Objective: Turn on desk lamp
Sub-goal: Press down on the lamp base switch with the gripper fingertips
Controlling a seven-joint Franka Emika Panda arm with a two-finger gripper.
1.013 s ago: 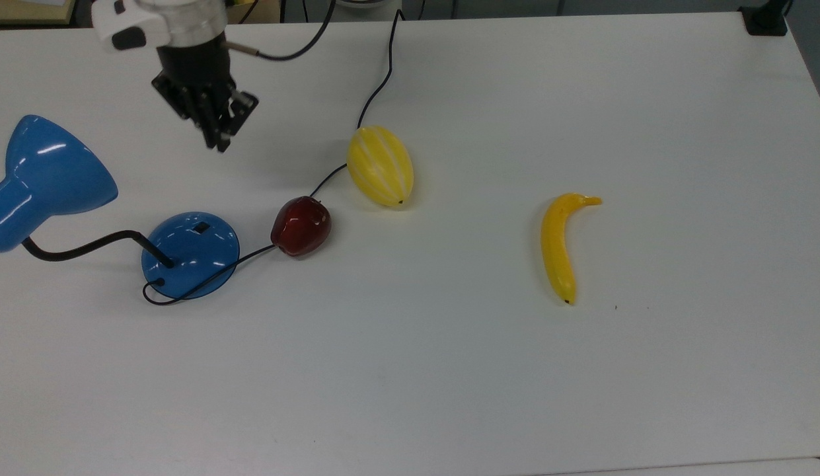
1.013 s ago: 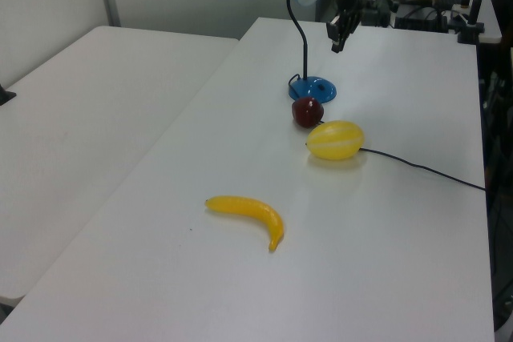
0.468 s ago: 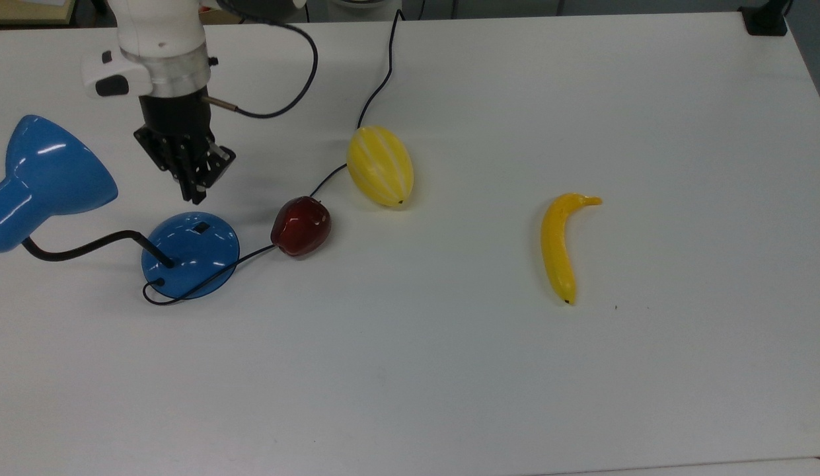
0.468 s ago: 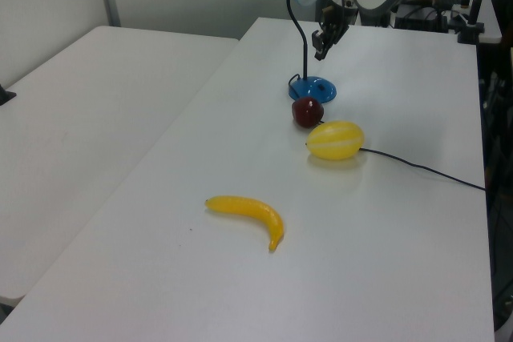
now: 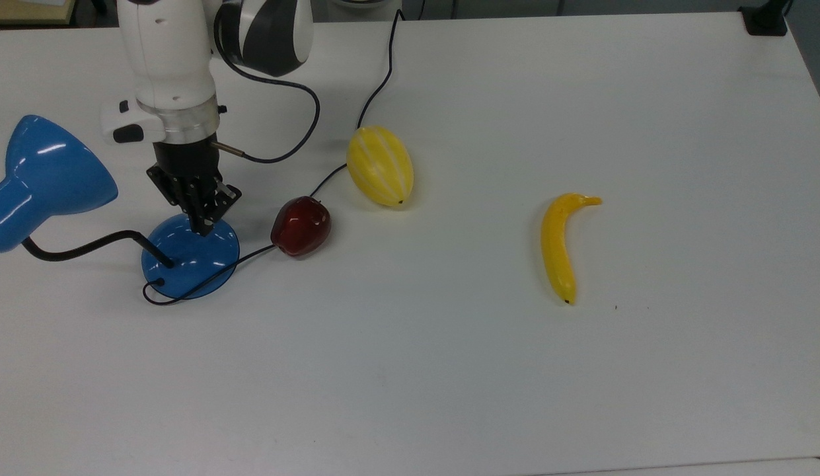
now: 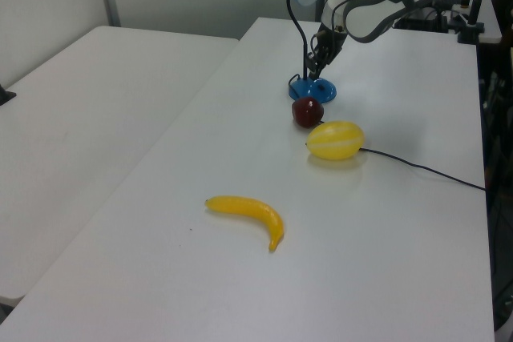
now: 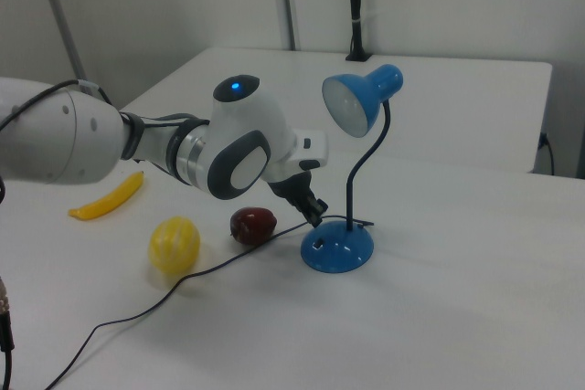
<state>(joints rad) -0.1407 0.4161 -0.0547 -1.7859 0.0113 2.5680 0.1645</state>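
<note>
The gripper has descended, jaws together, toward the desk lamp base.

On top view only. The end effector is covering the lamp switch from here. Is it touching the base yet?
Observer: No. In the right view the end effector hangs above the base of the desk lamp, with a gap between them.
Operator: Where's the switch relative to the tip?
Observer: The right view shows the dark switch on the side of the base, just below the tip.
Operator: Lamp lit?
Observer: It looks unlit. The shade opens toward the right view's camera, and its inside is dull grey with no glow.
</note>
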